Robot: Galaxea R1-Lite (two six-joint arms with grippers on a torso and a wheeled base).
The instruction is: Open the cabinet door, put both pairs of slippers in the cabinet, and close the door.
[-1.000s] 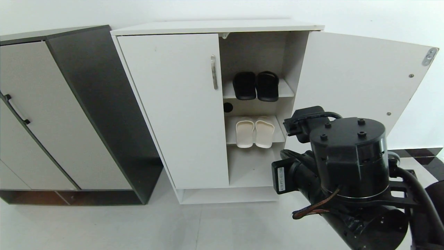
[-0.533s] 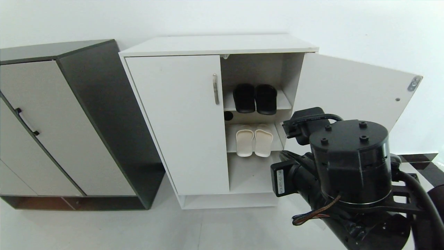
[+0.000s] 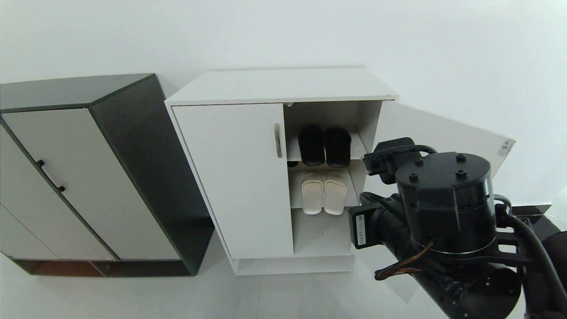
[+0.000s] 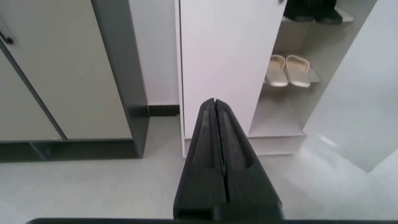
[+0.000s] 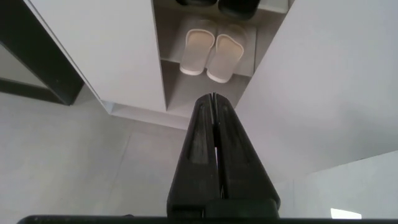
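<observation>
- Cupboard with dark sides and pale grey doors stands just beside the white one, on its left. It is shut and plays no part in the job.
- White cabinet is the task's piece, set against the wall with its right half exposed.
- Right-hand door is swung wide, well past square to the front. That leaves the whole opening free for loading, and it is the one thing left out of place.
- Left-hand door is flat shut, as the shelves behind it are not needed.
- Left gripper hangs low before the closed door, aimed at the foot of the cabinet. Its fingers are pressed flat together on nothing, which suits an arm with nothing left to carry.
- Right gripper hangs before the open compartment, beside the inner face of the open door. Its fingers likewise meet with nothing between them. By my reading this arm is better placed to push the door home.
- Black slippers sit as a pair on the upper shelf, side by side and touching, their front ends reaching slightly past the shelf edge.
- Cream slippers lie the same way on the shelf below, with the bottom compartment bare beneath them. With both pairs stowed, only the closing appears to remain.
- Metal bar handle stands upright on the closed door's free edge, untouched.
</observation>
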